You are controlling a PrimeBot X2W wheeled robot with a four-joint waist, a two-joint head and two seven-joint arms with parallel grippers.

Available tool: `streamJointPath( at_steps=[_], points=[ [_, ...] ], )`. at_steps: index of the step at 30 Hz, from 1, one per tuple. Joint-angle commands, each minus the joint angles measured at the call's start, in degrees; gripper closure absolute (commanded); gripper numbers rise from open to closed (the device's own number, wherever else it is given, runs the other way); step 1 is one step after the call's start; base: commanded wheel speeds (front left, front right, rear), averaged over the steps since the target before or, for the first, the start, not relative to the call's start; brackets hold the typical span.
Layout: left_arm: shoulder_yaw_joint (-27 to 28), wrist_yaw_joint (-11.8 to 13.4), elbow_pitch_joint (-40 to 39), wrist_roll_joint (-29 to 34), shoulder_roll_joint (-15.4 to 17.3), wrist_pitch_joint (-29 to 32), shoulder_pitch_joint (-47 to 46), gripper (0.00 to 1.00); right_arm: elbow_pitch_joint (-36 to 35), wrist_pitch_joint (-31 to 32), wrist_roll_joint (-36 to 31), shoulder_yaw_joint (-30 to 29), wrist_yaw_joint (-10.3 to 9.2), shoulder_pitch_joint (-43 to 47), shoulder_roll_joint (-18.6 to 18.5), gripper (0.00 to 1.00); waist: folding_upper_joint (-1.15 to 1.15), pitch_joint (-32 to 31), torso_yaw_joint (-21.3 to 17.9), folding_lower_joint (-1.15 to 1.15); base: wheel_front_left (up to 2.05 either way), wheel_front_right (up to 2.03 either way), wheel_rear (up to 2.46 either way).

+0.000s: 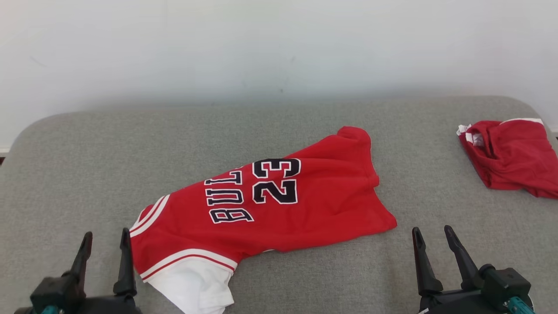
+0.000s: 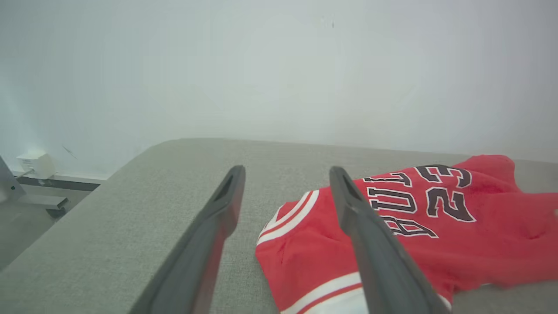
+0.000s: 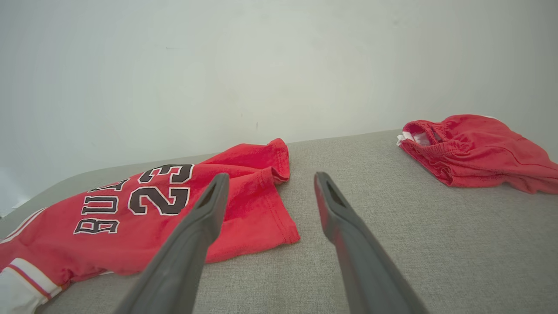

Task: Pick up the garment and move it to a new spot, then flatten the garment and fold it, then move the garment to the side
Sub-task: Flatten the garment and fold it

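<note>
We see bright, even light, no glare; wall (image 1: 279,43) washed pale. Shadows under garment (image 1: 270,205) v. faint. Left wrist view hazy, soft. Tabletop (image 1: 87,152) far edge bows w/ lens distortion.

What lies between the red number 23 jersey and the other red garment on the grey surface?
Nothing: the grey surface is bare between the jersey and the other red garment, as the head view and the right wrist view both show.
</note>
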Motion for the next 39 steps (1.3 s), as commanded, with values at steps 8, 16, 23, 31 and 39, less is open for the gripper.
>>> streamJointPath(
  at_steps=[8,16,23,31,39],
  points=[
    [2.28,-0.68,-6.56,3.19,-3.62,-0.11,6.26,0.00,-0.15,-0.26,0.34,0.67,-0.15,1.20,-0.59,0.00,0.00,-1.95,0.59,0.01,0.00,0.00,0.00],
    [2.96,-2.49,-6.00,5.21,-6.17,-0.12,7.69,0.00,-0.34,-0.26,0.45,1.30,-0.15,1.54,-0.85,0.00,0.00,-2.40,0.23,0.01,0.00,0.00,0.00],
    [3.99,-3.75,-5.05,6.56,-7.28,-0.12,8.21,0.00,-0.13,-0.26,0.26,1.53,-0.15,1.75,-0.52,0.00,0.00,-2.54,0.19,0.01,0.00,0.00,0.00],
    [4.97,-4.73,-4.07,7.67,-8.04,-0.12,8.03,0.00,-0.06,-0.26,0.14,1.44,-0.15,1.69,-0.55,0.00,0.00,-2.72,0.32,0.01,0.00,0.00,0.00],
    [4.51,-5.78,-0.75,8.02,-8.70,-0.12,7.88,0.00,0.39,-0.26,0.59,0.57,-0.15,1.34,-0.67,0.00,0.00,-2.40,0.91,0.01,0.00,0.00,0.00]
  ],
)
